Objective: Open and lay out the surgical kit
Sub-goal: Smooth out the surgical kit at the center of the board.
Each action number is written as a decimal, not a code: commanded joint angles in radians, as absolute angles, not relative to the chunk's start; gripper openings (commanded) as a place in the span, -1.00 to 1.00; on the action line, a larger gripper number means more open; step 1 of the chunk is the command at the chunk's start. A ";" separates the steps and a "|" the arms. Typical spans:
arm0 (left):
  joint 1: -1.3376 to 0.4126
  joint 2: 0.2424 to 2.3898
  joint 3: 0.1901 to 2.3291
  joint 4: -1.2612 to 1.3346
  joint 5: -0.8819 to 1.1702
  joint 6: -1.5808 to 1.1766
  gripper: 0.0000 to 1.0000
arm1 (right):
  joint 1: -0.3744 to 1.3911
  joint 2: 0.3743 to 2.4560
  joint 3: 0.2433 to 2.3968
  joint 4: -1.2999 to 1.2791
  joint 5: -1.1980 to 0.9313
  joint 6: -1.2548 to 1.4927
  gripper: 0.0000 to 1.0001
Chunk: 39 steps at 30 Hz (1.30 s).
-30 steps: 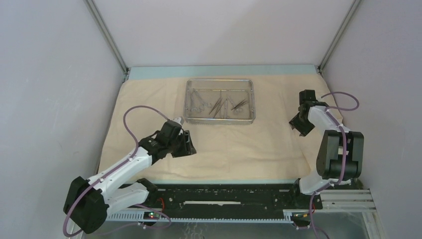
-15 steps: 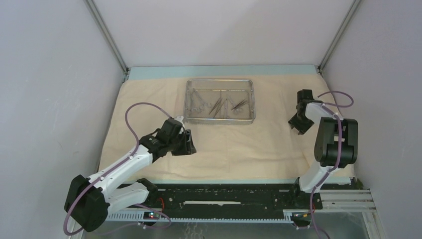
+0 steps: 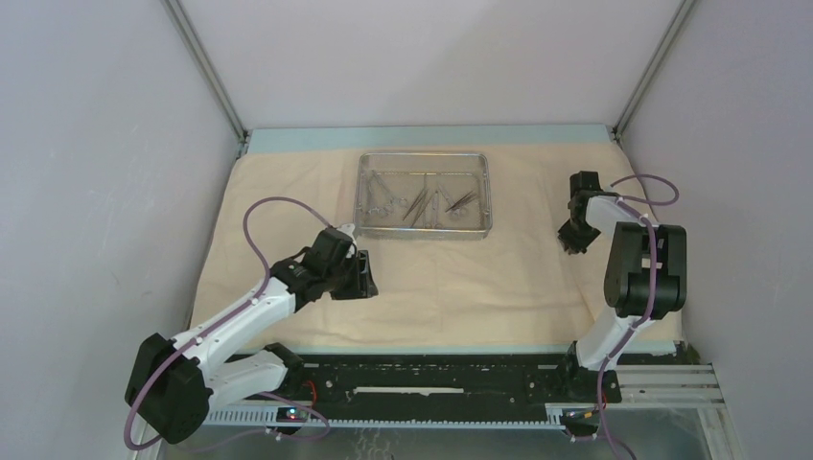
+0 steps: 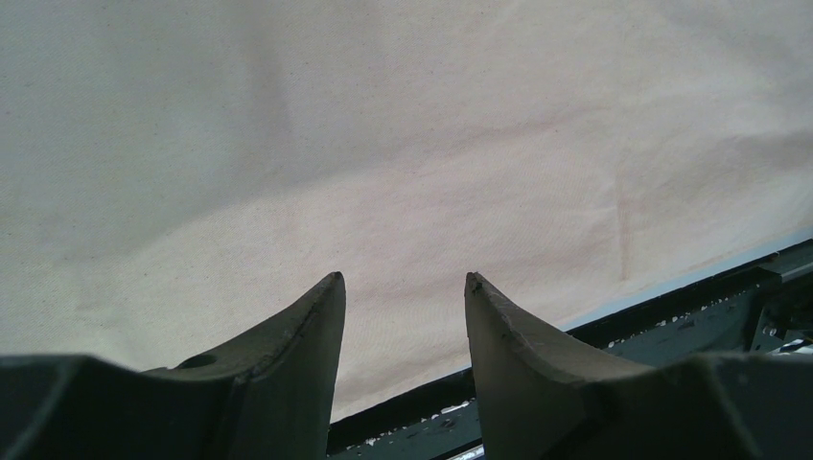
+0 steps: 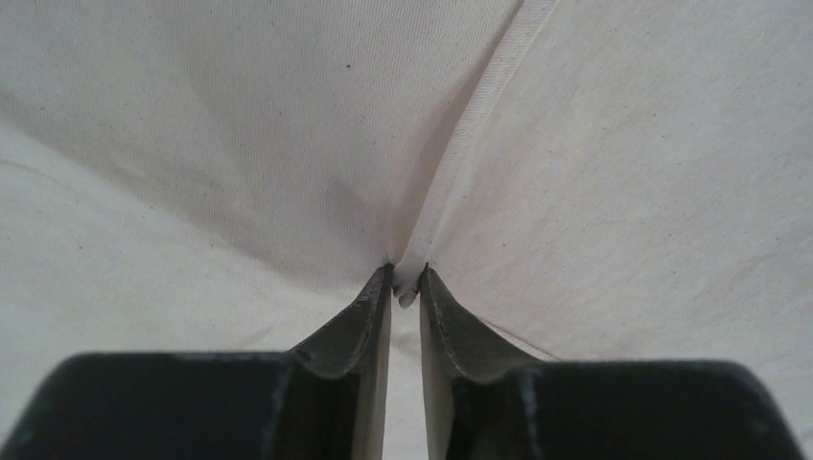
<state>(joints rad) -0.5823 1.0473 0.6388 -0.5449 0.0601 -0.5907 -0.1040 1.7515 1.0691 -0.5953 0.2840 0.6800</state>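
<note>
On the table, the beige cloth wrap (image 3: 460, 278) lies spread flat, with the steel mesh tray (image 3: 422, 233) and its instruments (image 3: 422, 203) at far centre. The right gripper (image 5: 406, 268) pinches a fold of the wrap. The left gripper (image 4: 403, 278), jaws parted, holds nothing above the wrap's near edge.

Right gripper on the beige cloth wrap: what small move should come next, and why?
Probably draw the right gripper gently outward to the right: its jaws pinch a raised fold of the beige cloth wrap, so pulling should flatten that side.
</note>
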 commanded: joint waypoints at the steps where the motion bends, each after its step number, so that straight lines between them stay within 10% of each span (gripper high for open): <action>1: -0.585 1.049 0.699 -0.534 0.072 -0.565 0.08 | -0.111 1.734 1.087 -0.626 0.355 0.688 -0.55; 15: -0.585 1.055 0.717 -0.537 0.079 -0.567 0.08 | -0.176 1.610 1.088 -0.788 0.456 0.709 -1.00; 39: -0.586 1.003 0.755 -0.557 0.119 -0.566 0.09 | -0.526 1.584 1.160 -1.385 0.935 1.040 -1.00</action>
